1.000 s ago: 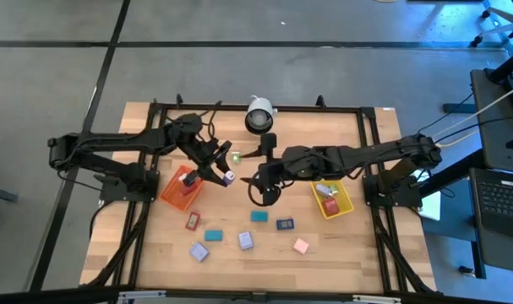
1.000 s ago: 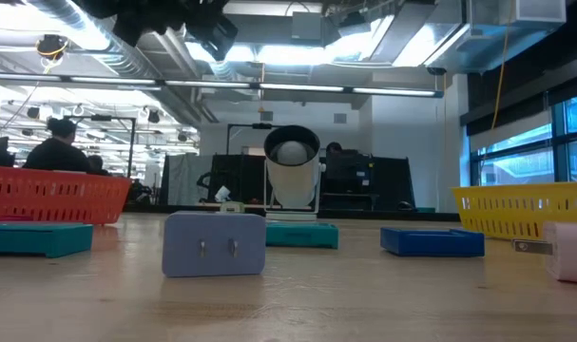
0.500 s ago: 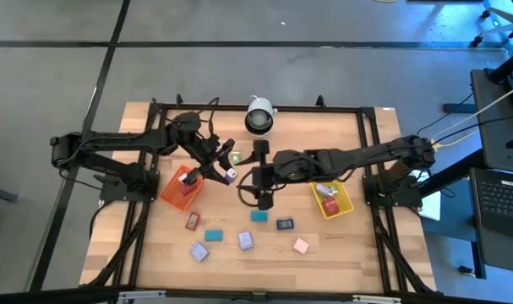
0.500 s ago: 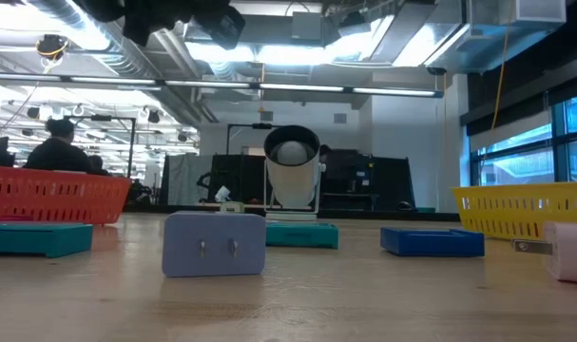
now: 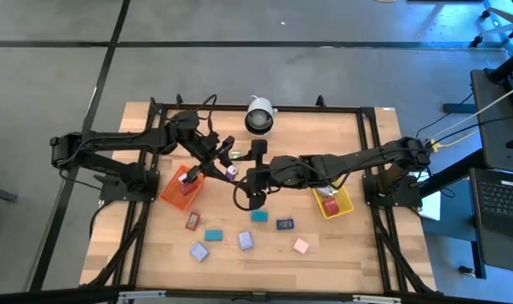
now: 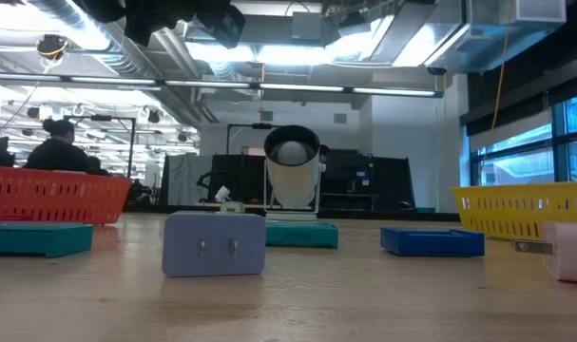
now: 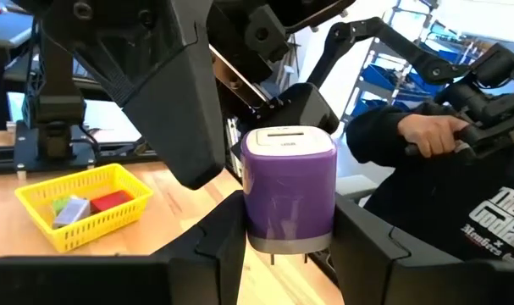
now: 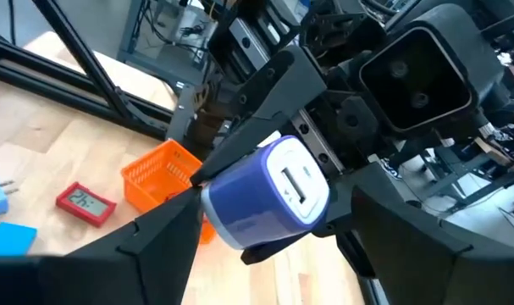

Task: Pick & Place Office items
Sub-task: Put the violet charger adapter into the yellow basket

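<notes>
Since the frame one second earlier the right gripper [image 5: 244, 187] has moved only slightly toward 9 o'clock, already beside the left gripper [image 5: 226, 167], which has barely shifted; the two now meet just short of the table centre, toward 10 o'clock of it. The left gripper pinches a lavender block [image 5: 231, 171] between its fingers [image 7: 223, 237], clear of the wood; in the high view the block lies at about 9 o'clock of the right gripper, very near it. The right gripper's fingers [image 8: 155, 246] stand spread wide, one to each side of the block in the right wrist view; whether either pad touches it cannot be told. The coming move, judged as a hand-over, turns on this straddle: the right jaws would close across the block's free sides while the left fingers hold the other pair. The block is stubby and round-cornered, with a white face carrying a slot and small metal prongs at the opposite end; its long axis runs from prongs to white face, roughly across the left fingers. The orange tray [image 5: 170, 194] lies at 8 o'clock of the block, the yellow tray [image 5: 346, 203] at 4 o'clock and well apart; the other office items [image 5: 245, 241] lie scattered on the table toward 6 o'clock.
</notes>
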Robot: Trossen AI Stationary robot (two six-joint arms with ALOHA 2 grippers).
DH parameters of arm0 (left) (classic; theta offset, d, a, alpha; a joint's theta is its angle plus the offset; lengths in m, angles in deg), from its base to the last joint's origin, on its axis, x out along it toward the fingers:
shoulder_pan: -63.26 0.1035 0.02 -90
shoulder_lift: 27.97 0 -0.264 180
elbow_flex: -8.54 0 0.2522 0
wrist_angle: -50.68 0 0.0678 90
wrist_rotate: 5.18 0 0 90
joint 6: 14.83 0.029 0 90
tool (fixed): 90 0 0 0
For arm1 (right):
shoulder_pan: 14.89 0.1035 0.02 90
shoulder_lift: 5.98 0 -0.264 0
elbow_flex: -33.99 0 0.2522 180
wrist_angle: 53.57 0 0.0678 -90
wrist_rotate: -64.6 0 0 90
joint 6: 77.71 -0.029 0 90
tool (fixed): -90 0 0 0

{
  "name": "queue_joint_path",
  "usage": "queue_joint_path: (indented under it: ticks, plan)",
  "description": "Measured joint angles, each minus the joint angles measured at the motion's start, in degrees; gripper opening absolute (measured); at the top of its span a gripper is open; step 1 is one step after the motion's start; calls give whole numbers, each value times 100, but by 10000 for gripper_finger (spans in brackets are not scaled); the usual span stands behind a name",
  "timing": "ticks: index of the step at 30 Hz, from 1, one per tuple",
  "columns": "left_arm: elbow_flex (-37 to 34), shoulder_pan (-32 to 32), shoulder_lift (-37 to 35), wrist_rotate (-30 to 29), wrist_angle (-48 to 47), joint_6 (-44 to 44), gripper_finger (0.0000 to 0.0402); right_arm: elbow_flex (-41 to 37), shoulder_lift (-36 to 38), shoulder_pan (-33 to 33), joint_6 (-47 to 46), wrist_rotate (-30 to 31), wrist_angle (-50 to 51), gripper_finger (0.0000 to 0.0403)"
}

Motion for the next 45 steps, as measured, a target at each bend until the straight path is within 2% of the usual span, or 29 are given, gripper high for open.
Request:
queue_joint_path:
  ticks: [5,17,20,28,35,45]
  plan:
    - [0,-4,-4,2,78,-16,134,0,0,22,30,-2,-100,292]
    - [0,-4,-13,63,115,-34,134,0,0,59,177,-2,-93,208]
    - [0,-7,-14,90,119,-74,134,-1,0,81,372,64,-145,214]
    - [0,-4,2,-32,123,-229,134,0,0,85,670,145,-211,267]
    - [-2,0,2,-46,151,-406,134,4,-23,94,1039,324,-231,256]
    - [-17,2,13,-163,133,-649,134,15,-173,177,1535,888,-286,236]
